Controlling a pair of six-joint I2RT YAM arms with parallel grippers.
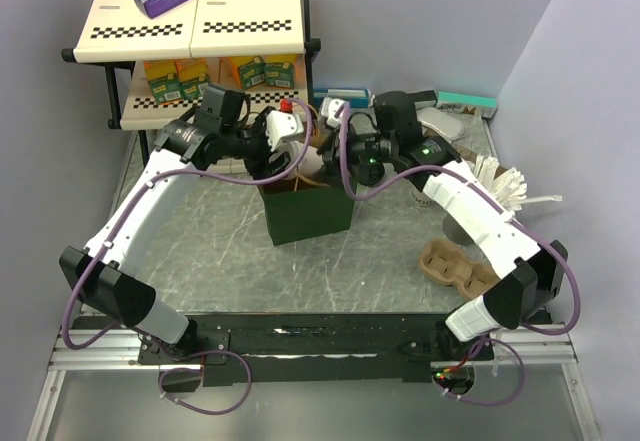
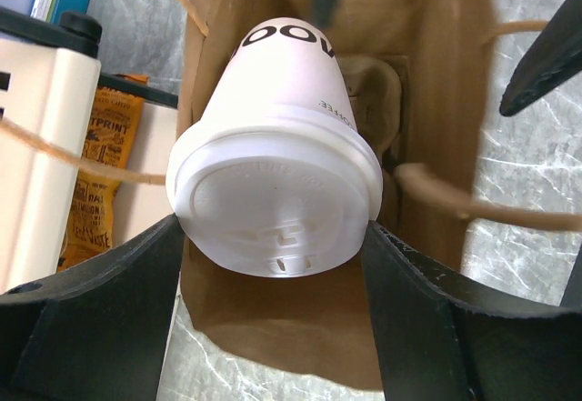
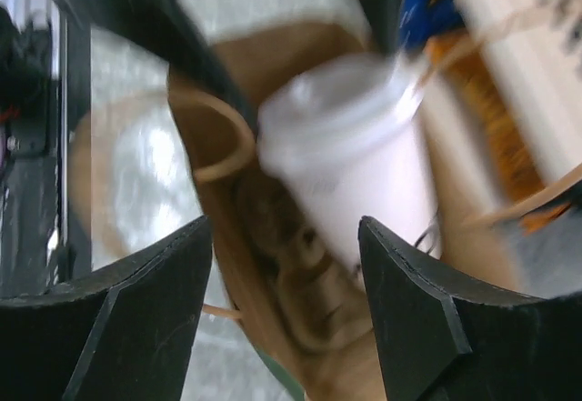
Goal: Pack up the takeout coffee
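Note:
A white takeout coffee cup (image 2: 273,146) with a white lid hangs tilted over the open brown paper bag (image 2: 427,46), lid toward the left wrist camera. My left gripper (image 2: 273,237) is shut on it, one finger pressed to each side of the lid. From above, the cup (image 1: 312,161) shows as a white patch over the bag (image 1: 310,216), which is dark green outside. My right gripper (image 3: 286,228) moves part open over the bag's mouth just right of the cup (image 3: 346,146), holding nothing. A brown pulp tray (image 3: 309,274) lies inside the bag.
Another brown pulp cup tray (image 1: 455,266) lies on the table under my right arm. A tumbler of white sticks (image 1: 495,186) stands at the right. A two-tier shelf (image 1: 190,26) with snack boxes fills the back left. Small boxes sit at the back right.

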